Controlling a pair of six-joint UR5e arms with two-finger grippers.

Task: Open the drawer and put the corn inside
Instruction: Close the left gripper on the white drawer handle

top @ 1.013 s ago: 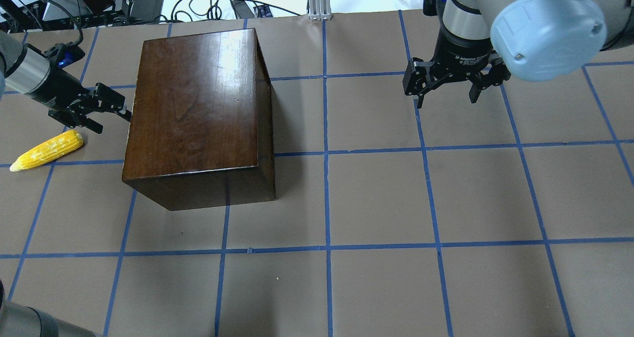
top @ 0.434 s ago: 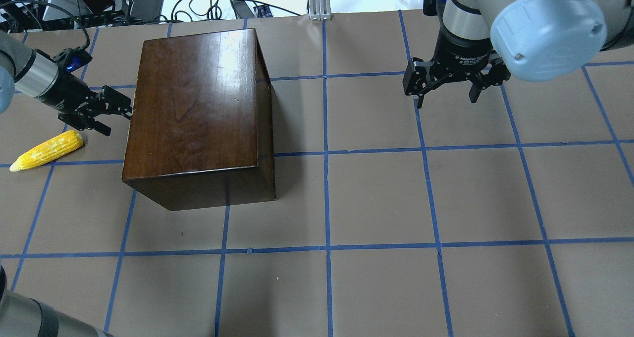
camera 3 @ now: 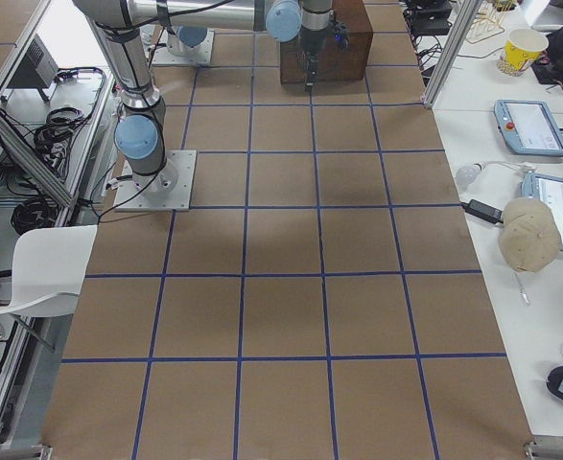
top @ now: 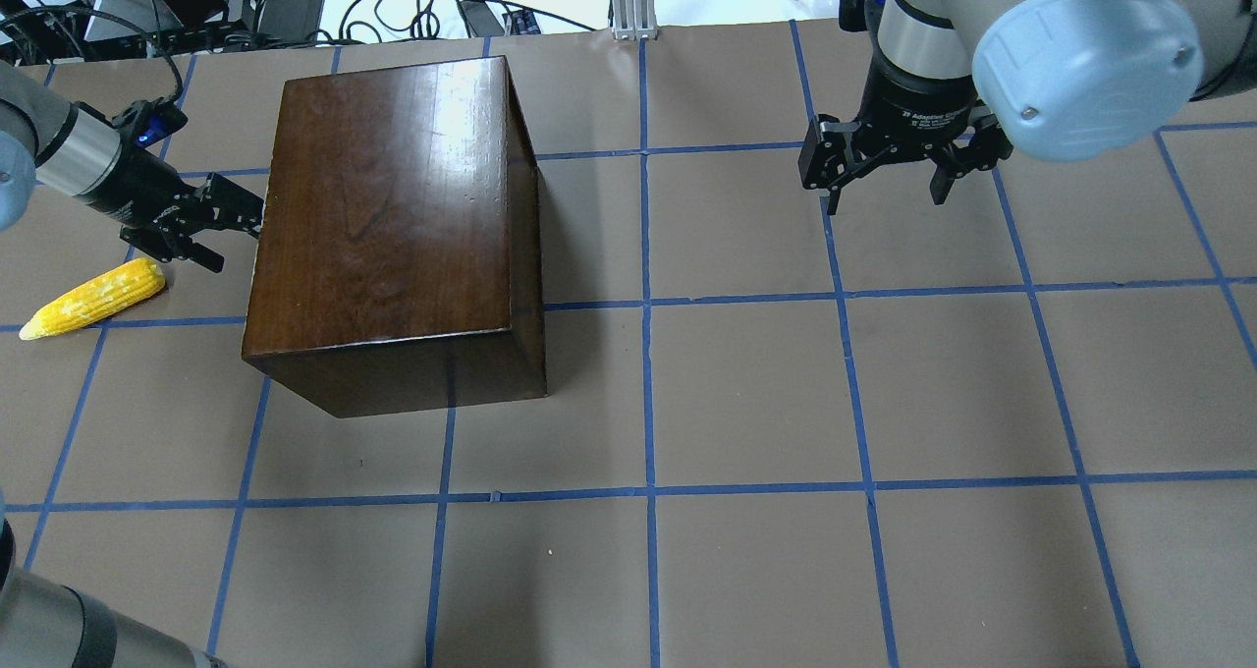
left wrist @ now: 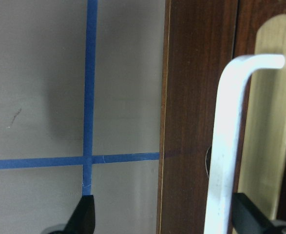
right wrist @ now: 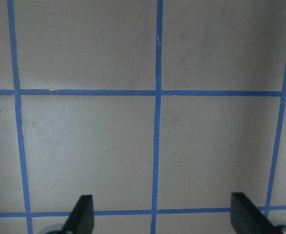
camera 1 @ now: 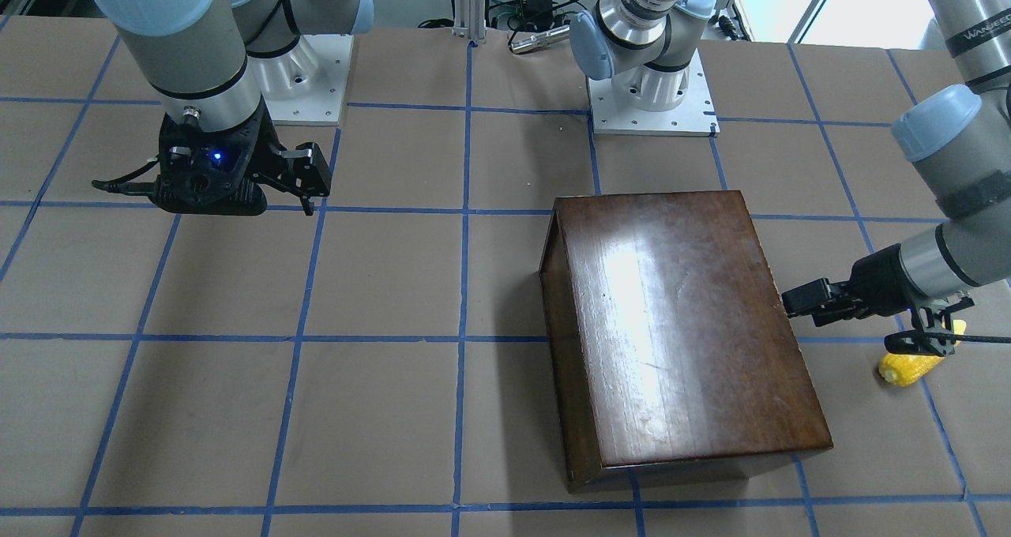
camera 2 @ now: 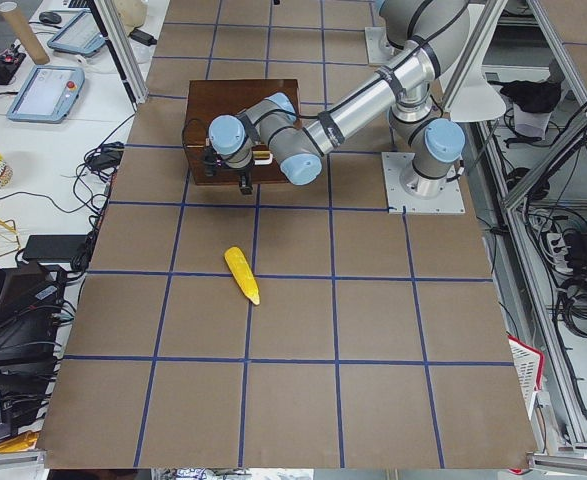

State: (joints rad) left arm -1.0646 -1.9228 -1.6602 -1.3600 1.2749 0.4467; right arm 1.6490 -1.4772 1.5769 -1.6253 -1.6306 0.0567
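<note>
Pointing mostly down, tilted a little, over the worktop (top: 746,393), the left pincer (top: 238,241) is hovering right at the side face of the glossy dark-brown box (top: 383,206), its jaws standing wide apart and gripping nothing; whether it is touching the wood I cannot tell. In the left wrist view one fingertip (left wrist: 86,214) is hanging over the blue-taped worktop and the other is sitting over the box's face, with a pale bar handle (left wrist: 225,146) lying between them, close to the second one. The handle is standing on a brass-coloured plate (left wrist: 274,97) on the drawer (left wrist: 246,58), which is sitting shut, flush in the box. The corn (top: 93,300) is lying on the worktop outside the box, just beside the left pincer, its thick end nearest the pincer and its thin end pointing away from the box. The right pincer (top: 884,196) is hanging well apart over the worktop, pointing down, jaws wide and empty.
</note>
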